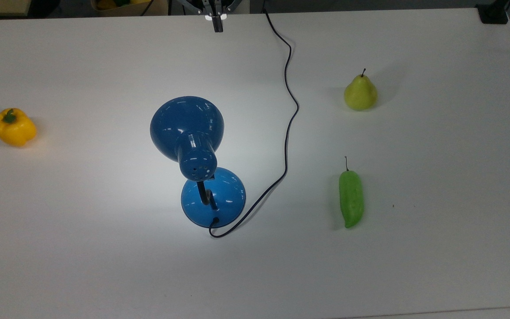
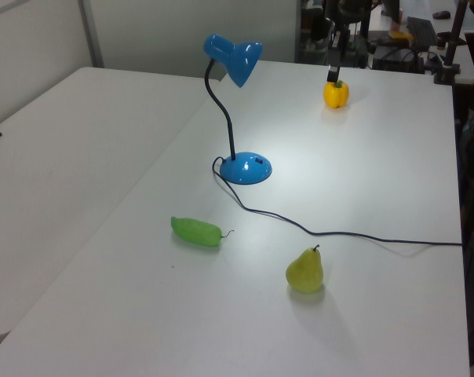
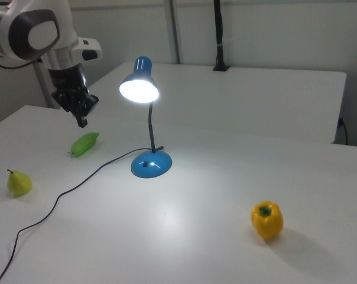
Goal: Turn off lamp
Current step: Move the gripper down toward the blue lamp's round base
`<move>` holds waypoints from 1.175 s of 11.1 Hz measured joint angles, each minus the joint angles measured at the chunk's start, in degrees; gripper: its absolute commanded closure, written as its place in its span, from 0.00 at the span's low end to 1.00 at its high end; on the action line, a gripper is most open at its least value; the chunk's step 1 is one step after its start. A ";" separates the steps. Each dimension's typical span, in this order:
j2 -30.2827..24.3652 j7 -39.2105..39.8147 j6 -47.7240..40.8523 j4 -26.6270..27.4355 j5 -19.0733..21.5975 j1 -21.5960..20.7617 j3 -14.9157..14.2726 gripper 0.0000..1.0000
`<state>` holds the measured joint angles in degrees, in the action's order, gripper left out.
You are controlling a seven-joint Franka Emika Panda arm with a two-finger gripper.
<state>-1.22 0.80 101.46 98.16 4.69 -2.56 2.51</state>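
The glossy blue lamp (image 1: 187, 124) stands mid-table, lit, casting a bright pool on the white table (image 1: 414, 266). Its cone shade (image 3: 139, 83) glows, and a black neck curves down to the round domed base (image 1: 219, 195) (image 2: 246, 169). A small dark slot shows on top of the base (image 3: 145, 165). A thin black cord (image 1: 287, 133) runs from the base to the table's far edge. My gripper (image 1: 216, 24) (image 2: 333, 75) (image 3: 81, 120) hangs in the air well away from the lamp, fingers together with nothing between them.
A yellow bell pepper (image 1: 13, 127) lies at the top view's left. A pear (image 1: 360, 93) and a long green pepper (image 1: 351, 199) sit at the top view's right, past the cord. A second table (image 2: 56, 157) adjoins on the left view's left.
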 measured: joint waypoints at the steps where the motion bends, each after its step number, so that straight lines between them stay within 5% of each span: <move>1: 0.11 0.00 1.96 1.29 0.00 -0.03 0.02 1.00; 13: 11.76 0.15 30.41 7.65 -2.34 -1.29 0.13 1.00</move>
<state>10.53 0.95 131.87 105.80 2.36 -3.85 2.64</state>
